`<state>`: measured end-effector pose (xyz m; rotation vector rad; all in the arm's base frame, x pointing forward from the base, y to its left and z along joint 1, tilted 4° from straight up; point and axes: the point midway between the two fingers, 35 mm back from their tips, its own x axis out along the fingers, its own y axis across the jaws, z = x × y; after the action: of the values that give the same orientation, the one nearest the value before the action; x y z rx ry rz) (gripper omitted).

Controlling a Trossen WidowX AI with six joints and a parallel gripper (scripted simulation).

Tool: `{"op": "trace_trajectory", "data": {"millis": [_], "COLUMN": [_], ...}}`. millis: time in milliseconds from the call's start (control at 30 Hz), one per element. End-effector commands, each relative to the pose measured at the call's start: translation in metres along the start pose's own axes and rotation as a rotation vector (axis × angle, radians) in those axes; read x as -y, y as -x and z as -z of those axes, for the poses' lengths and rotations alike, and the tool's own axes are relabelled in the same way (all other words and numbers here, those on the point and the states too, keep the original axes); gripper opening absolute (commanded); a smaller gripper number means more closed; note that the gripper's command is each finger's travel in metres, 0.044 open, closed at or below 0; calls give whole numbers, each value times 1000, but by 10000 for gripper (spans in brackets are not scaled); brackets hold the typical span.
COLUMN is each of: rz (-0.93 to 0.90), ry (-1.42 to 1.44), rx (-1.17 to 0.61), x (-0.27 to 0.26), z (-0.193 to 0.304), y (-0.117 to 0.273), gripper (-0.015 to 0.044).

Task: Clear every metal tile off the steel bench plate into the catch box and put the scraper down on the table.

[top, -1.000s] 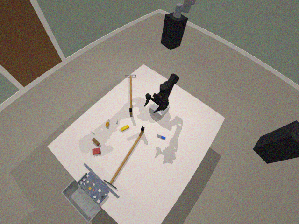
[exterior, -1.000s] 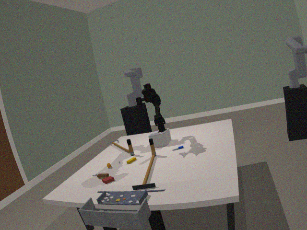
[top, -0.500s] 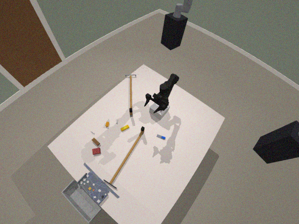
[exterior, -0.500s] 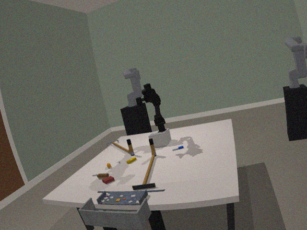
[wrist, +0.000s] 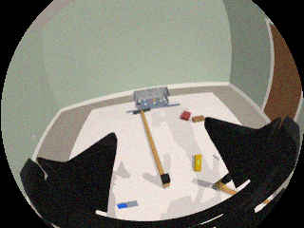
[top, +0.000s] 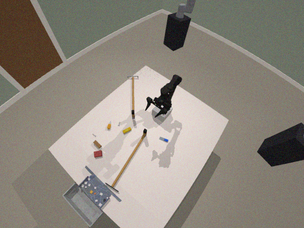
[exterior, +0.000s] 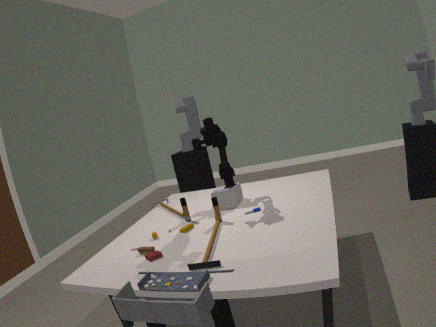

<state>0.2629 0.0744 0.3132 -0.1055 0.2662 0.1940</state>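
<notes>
My gripper (top: 150, 113) (wrist: 161, 127) is open and empty, raised above the table near the arm's base. The long scraper (top: 127, 163) (exterior: 211, 242) (wrist: 152, 144) lies on the table, its dark blade beside the plate's near edge. Its upright black-tipped grip (exterior: 215, 207) stands at the end nearer the arm, below and ahead of my fingers. The steel plate (top: 101, 185) (exterior: 197, 275) carries several white tiles, such as one white tile (top: 100, 194) (exterior: 189, 278), and an orange tile (top: 91, 192) (exterior: 167, 283). The catch box (top: 83, 206) (exterior: 158, 311) (wrist: 151, 91) adjoins its far end.
A rake-like tool (top: 133, 93) (exterior: 172, 210) (wrist: 227, 188) lies to one side. A yellow block (top: 127, 130) (exterior: 187, 227) (wrist: 198, 162), red block (top: 98, 153) (exterior: 153, 255) and brown piece (top: 97, 144) lie on that side; a blue-ended item (top: 166, 140) (wrist: 123, 205) lies on the other.
</notes>
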Motion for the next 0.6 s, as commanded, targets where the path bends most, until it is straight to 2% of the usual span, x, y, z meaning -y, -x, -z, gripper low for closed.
{"op": "trace_trajectory", "data": {"millis": [0,567], "rz": [-7,-20], "ry": [13,48], "rx": [-31,-165], "x": [-2,-7], "z": [-5,-9], "y": [-8,-45], "gripper": [440,440]}}
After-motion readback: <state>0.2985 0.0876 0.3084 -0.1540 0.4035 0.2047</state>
